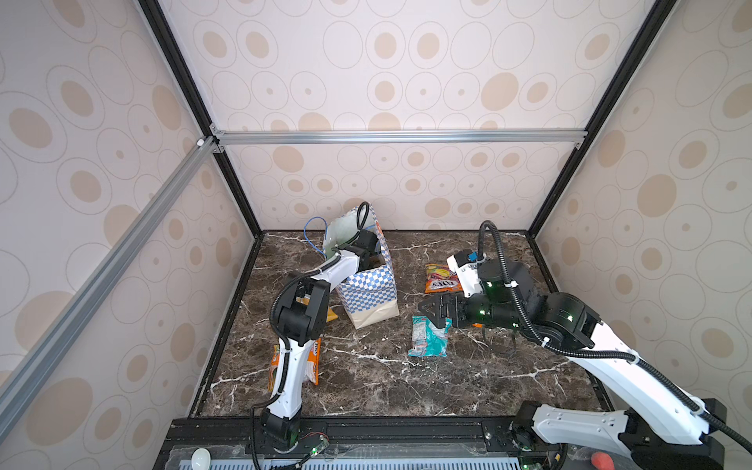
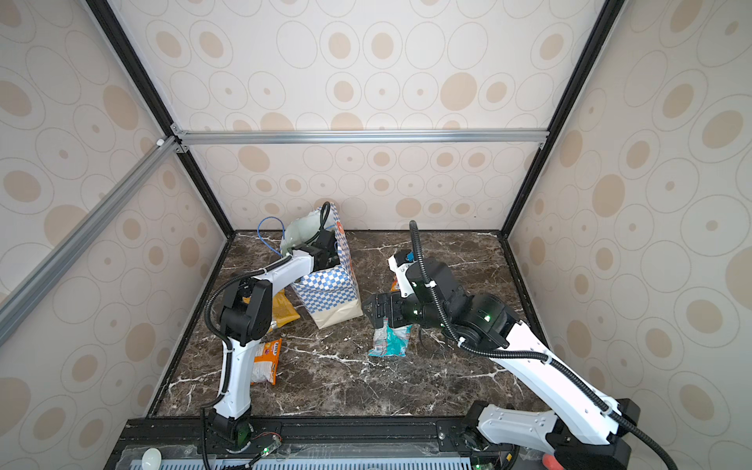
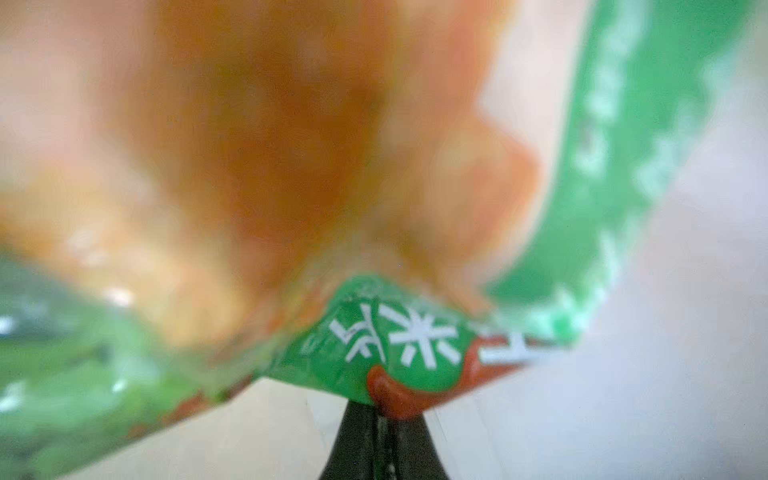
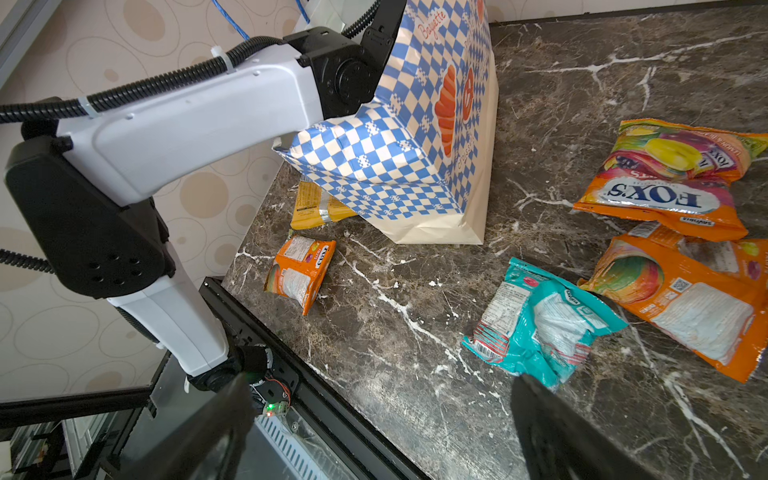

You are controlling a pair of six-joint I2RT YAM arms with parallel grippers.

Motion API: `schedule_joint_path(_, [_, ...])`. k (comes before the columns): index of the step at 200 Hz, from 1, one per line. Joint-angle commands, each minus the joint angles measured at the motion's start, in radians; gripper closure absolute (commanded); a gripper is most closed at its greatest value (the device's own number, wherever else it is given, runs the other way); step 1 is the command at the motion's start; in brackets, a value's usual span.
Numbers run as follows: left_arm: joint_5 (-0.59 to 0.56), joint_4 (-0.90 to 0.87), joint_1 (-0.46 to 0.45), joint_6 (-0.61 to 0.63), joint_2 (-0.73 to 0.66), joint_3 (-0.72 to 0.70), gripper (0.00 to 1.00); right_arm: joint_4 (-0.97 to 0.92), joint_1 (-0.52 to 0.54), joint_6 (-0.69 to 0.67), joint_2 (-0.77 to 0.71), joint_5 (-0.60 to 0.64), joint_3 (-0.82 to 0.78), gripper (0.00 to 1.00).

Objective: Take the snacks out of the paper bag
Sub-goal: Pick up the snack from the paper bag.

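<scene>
Now, inside the paper bag [image 1: 368, 289], left jaws pinch only a corner of the green packet [image 3: 399, 353], right jaws gape empty; we fear slippage, or the unheld bag tipping, on withdrawal.

Cream oval-patterned walls [image 1: 407, 61], silver aluminium rails [image 1: 398, 136], dark white-veined marble tabletop [image 1: 366, 386]

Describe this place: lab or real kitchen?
Probably a lab robot cell: aluminium frame holding wallpapered panels, left arm and right arm mounted on a front rail, marble-look tabletop with a paper bag and snack packets.
</scene>
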Motion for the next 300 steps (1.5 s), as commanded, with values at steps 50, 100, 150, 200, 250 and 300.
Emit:
schedule_joint_path(50, [-0.003,-0.160,-0.015,-0.009,-0.138,0.160,1.00,0.004,0.008,0.007,-0.010,-0.001,0.008,0.00])
schedule_joint_path(100, [-0.007,-0.240,-0.033,-0.015,-0.166,0.228,1.00,0.012,0.008,0.005,-0.013,-0.004,0.000,0.00])
schedule_joint_path(150, [-0.024,-0.310,-0.039,-0.015,-0.199,0.355,1.00,0.017,0.008,0.005,-0.015,-0.005,0.002,0.00])
schedule_joint_path(200, [-0.020,-0.316,-0.041,-0.022,-0.275,0.404,1.00,0.025,0.008,0.003,-0.001,-0.017,0.008,0.00])
schedule_joint_path(250, [0.053,-0.309,-0.041,-0.043,-0.304,0.426,1.00,0.026,0.008,0.004,0.007,-0.022,0.014,0.00])
schedule_joint_path(300, [0.007,-0.313,-0.041,-0.033,-0.351,0.534,1.00,0.024,0.008,0.005,0.002,-0.016,0.014,0.00])
